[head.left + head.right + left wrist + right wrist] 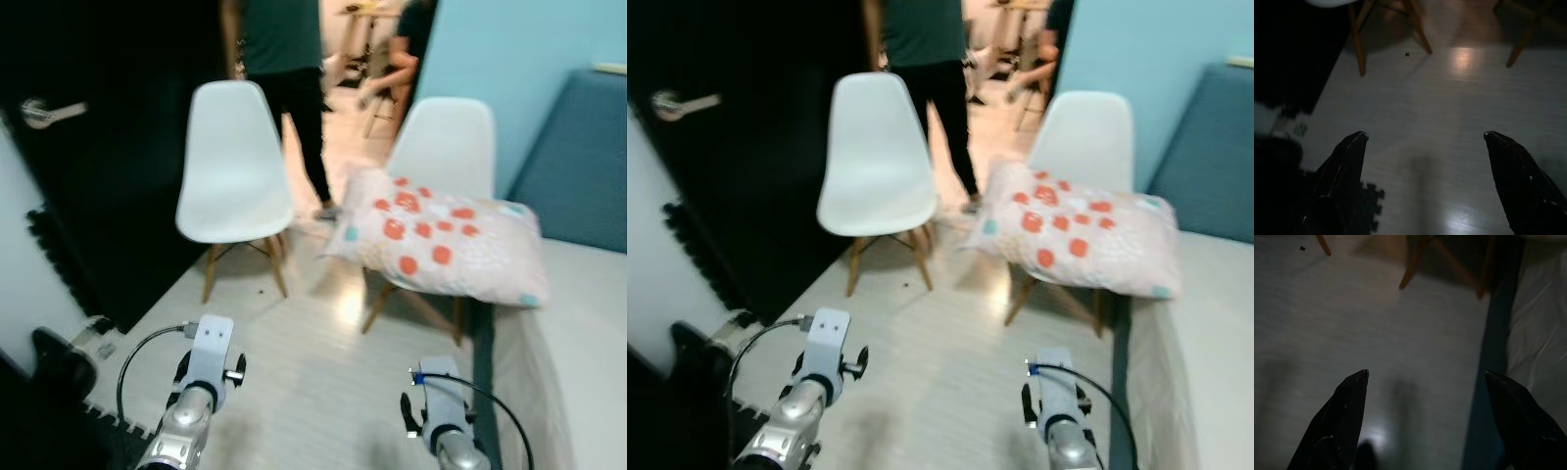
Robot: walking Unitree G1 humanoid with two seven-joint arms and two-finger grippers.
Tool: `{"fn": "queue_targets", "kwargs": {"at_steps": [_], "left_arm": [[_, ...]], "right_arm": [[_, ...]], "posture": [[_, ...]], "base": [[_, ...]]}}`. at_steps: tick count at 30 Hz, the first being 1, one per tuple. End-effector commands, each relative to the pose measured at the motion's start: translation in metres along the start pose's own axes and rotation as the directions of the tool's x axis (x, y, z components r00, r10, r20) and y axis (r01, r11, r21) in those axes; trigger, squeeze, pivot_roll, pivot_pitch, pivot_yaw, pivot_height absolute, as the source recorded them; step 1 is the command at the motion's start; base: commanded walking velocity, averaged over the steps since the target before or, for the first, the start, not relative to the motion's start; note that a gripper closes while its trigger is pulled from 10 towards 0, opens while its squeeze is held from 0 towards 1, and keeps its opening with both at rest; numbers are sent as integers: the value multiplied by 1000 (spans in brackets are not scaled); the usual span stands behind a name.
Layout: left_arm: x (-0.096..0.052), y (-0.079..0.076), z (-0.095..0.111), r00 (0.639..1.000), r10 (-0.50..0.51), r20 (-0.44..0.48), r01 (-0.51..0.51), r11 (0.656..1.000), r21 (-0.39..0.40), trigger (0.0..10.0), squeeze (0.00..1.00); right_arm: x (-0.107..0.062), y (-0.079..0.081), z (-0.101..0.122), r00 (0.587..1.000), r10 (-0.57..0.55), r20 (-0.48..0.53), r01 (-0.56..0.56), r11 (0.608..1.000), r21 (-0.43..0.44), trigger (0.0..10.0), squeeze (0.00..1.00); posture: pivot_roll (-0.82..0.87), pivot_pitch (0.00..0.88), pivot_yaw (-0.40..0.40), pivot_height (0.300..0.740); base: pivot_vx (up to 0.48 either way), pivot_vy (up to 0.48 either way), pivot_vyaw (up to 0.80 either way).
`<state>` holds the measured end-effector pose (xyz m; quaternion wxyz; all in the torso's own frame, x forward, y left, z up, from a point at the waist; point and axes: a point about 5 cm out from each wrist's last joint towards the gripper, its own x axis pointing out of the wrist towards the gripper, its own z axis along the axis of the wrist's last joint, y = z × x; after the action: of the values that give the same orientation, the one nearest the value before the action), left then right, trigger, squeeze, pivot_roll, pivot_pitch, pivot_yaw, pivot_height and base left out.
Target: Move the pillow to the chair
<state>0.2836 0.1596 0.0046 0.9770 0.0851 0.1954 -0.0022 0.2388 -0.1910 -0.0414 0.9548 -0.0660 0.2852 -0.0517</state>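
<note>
My left gripper [1425, 139] and right gripper [1426, 374] hang low over the pale floor [323, 362], both with fingers spread wide and empty. Ahead, the spotted pillow [441, 240] lies on the right white chair [446, 137], overhanging the bed [573, 333]. Another chair [233, 162] stands left; a person [284, 59] stands beyond.

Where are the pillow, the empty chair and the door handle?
pillow [441, 240], left eye view, middle of its spotted top
empty chair [233, 201], left eye view, on its seat
door handle [44, 113], left eye view, on the lever
</note>
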Motion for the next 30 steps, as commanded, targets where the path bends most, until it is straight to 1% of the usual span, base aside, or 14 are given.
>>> {"fn": "queue_targets", "kwargs": {"at_steps": [1, 10, 11, 13, 15, 17, 18, 22, 23, 25, 27, 30], "left_arm": [[2, 0, 0, 1000, -4, -20, 4, 1000, 2, 10000, 0], [3, 0, 0, 1000, -4, -26, 4, 1000, 1, 10000, 0], [3, -1, 0, 1000, -13, -27, 13, 1000, -6, 10000, 0], [3, -2, 0, 1000, -14, -20, 13, 1000, -28, 10000, 0], [3, -2, 1, 1000, -12, -17, 12, 999, -30, 10000, 0], [3, -4, 1, 1000, -14, -4, 14, 999, -46, 10000, 0], [2, -5, 1, 1000, -14, 4, 14, 999, -37, 10000, 0], [0, -6, 3, 999, -16, 28, 18, 998, -57, 10000, 0], [0, -5, 3, 1000, -3, 27, 5, 996, -89, 10000, 0], [0, -4, 3, 1000, 10, 28, -7, 994, -112, 10000, 0], [-1, -3, 2, 999, 23, 35, -19, 993, -119, 10000, 0], [-2, -2, 2, 999, 35, 39, -30, 991, -128, 10000, 0]], "right_arm": [[0, 0, -1, 1000, -6, -11, 6, 1000, 12, 10000, 0], [0, 1, -1, 1000, -2, -11, 2, 1000, 10, 10000, 0], [-1, 4, -2, 1000, 13, -5, -13, 1000, 25, 10000, 0], [-2, 8, -2, 1000, 28, 2, -28, 999, 24, 10000, 0], [-2, 11, -1, 999, 49, 4, -49, 998, 30, 10000, 0], [-2, 15, 1, 996, 85, 18, -85, 996, 12, 10000, 0], [-2, 15, 1, 995, 94, 22, -94, 996, 4, 10000, 0], [-1, 14, 2, 995, 100, 23, -100, 995, -13, 10000, 0], [-1, 14, 3, 994, 108, 23, -107, 994, -19, 10000, 0], [-1, 12, 2, 994, 111, 21, -110, 994, -25, 10000, 0], [-1, 10, 1, 993, 114, 19, -114, 993, -35, 10000, 0], [-2, 11, 2, 992, 127, 28, -125, 991, -46, 10000, 0]], "posture": [[33, 19, 52, 740], [31, 21, 52, 740], [16, 0, 62, 740], [12, 0, 63, 740], [9, 0, 63, 740], [8, 0, 55, 740], [11, 0, 46, 740], [14, 0, 29, 740], [10, 3, 17, 740], [15, 7, 3, 740], [19, 14, -21, 740], [22, 18, -31, 740]], "base": [[0, 0, -800], [0, 0, -800], [0, 0, -800], [0, 0, 0], [0, 0, 0], [0, 0, 0], [0, 0, 0], [0, 0, 0], [244, 0, 0], [247, 0, 0], [259, 0, 0], [273, 0, 0]]}}
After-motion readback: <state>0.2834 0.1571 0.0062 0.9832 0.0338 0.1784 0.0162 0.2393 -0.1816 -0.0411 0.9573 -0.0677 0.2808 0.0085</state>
